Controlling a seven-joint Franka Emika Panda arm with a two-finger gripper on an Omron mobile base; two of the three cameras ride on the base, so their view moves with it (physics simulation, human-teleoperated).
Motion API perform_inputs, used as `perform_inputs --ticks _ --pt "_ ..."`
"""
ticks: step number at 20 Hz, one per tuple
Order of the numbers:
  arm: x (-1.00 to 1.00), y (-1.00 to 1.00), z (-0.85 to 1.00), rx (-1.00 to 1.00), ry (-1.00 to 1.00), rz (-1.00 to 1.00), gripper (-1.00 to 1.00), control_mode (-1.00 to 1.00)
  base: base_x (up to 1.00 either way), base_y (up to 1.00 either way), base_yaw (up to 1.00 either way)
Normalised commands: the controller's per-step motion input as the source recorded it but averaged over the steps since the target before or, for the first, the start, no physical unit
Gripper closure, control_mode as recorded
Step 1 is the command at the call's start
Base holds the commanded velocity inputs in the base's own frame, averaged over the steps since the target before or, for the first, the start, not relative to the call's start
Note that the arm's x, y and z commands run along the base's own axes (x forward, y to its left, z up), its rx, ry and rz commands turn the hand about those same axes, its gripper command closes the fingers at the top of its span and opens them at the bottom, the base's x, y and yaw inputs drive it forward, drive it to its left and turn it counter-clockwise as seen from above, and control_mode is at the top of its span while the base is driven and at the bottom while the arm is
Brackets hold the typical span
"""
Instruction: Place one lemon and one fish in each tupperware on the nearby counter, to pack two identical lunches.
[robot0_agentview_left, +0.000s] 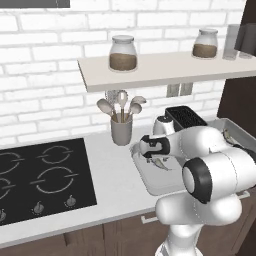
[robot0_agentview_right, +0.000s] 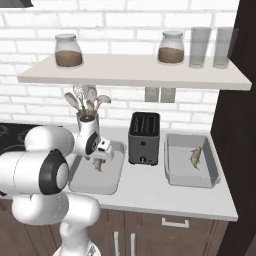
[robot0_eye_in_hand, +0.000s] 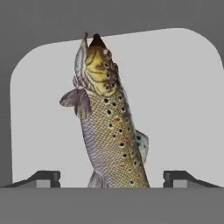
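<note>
White tabletop (robot0_agentview_right: 150, 192) carries the tupperware (robot0_eye_in_hand: 183, 109); the fish (robot0_eye_in_hand: 109, 135) lies between the hand's (robot0_eye_in_hand: 111, 177) parted jaws, looking slick, light, limp; grip mid-body.

We see a fish (robot0_eye_in_hand: 107, 127) with a yellow-olive head, grey-brown scales dotted black and red, over a light-grey tupperware (robot0_eye_in_hand: 175, 96). The toaster (robot0_agentview_right: 144, 135) is black, the counter (robot0_agentview_left: 112, 185) white, the cabinets (robot0_agentview_right: 165, 232) dark brown.

White counter (robot0_agentview_right: 150, 192) bears two tupperware trays (robot0_agentview_right: 192, 177), toaster (robot0_agentview_right: 144, 137); utensil crock (robot0_agentview_left: 121, 131).
</note>
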Motion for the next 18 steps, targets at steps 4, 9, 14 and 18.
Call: perform_inputs --ticks 4,9,14,18 --pt "-0.06 -0.05 0.42 0.00 0.00 0.00 -1.00 -1.00 0.00 0.00 0.00" --pt "-0.80 -0.13 0.64 0.04 0.00 0.00 -1.00 -1.00 0.00 0.00 0.00" --pt "-1.00 -0.17 0.51 0.03 0.04 0.03 -1.00 -1.00 0.00 0.00 0.00" --pt "-1.00 -0.18 0.40 0.00 0.05 0.06 -1.00 -1.00 0.00 0.00 0.00"
